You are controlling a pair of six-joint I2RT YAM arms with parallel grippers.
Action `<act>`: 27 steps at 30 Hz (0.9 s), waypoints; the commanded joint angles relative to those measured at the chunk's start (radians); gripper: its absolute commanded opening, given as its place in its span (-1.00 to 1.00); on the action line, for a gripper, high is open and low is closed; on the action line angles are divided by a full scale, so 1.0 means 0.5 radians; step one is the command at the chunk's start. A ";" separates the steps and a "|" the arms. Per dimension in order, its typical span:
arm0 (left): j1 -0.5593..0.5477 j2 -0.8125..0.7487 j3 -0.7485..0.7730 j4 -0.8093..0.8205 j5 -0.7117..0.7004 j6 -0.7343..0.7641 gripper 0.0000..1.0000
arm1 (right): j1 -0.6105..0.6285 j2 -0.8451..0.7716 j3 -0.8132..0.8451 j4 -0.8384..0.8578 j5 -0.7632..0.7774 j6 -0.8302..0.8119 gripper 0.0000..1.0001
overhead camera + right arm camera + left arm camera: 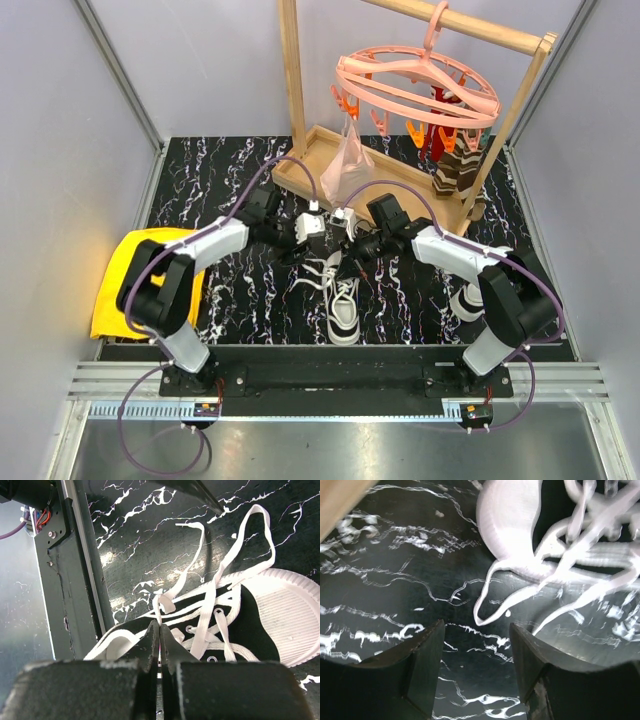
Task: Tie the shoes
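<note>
I see a black marbled counter (220, 180) boxed in by grey walls (60, 120). At the back is a wooden rack (293, 80) with a pink clip hanger (420, 85), striped socks (455, 165) and a clear bag (348, 160). A yellow cloth (115, 290) lies at the left edge under the left arm.

One shoe (345, 305) sits mid-counter between the arms with its toe toward the rack and its laces loose. The other shoe (466, 300) is on the right, mostly hidden behind the right arm.

My left fingers (422, 650) are spread apart and hold nothing, low over bare counter. A lace loop (490, 595) lies just ahead of the gap, and the shoe's white toe is beyond it.

My right fingers (147, 645) are pressed together, pinching a lace (162, 605) at the tips. They are right over the shoe's black tongue and eyelets, and the strand runs up from the tips. The rest of the laces trail over the shoe and onto the counter at its left.
</note>
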 commanded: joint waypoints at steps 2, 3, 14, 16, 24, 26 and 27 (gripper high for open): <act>-0.013 0.154 0.221 -0.437 0.015 0.935 0.16 | 0.017 -0.059 0.033 0.036 0.019 -0.036 -1.00; -0.013 0.163 0.203 -0.440 0.011 1.025 0.17 | 0.014 -0.059 0.033 0.036 0.025 -0.036 -1.00; -0.041 0.384 0.356 -0.680 -0.136 1.486 0.20 | 0.014 -0.041 0.017 0.042 0.025 -0.036 -1.00; -0.056 0.415 0.399 -0.692 -0.172 1.470 0.21 | 0.014 -0.035 0.020 0.042 0.031 -0.039 -1.00; -0.124 0.415 0.430 -0.735 -0.207 1.562 0.22 | 0.014 -0.022 0.023 0.045 0.031 -0.039 -1.00; -0.148 0.418 0.442 -0.741 -0.160 1.568 0.18 | 0.014 -0.016 0.026 0.045 0.031 -0.045 -1.00; -0.164 0.427 0.466 -0.775 -0.166 1.581 0.15 | 0.014 -0.013 0.026 0.045 0.032 -0.045 -1.00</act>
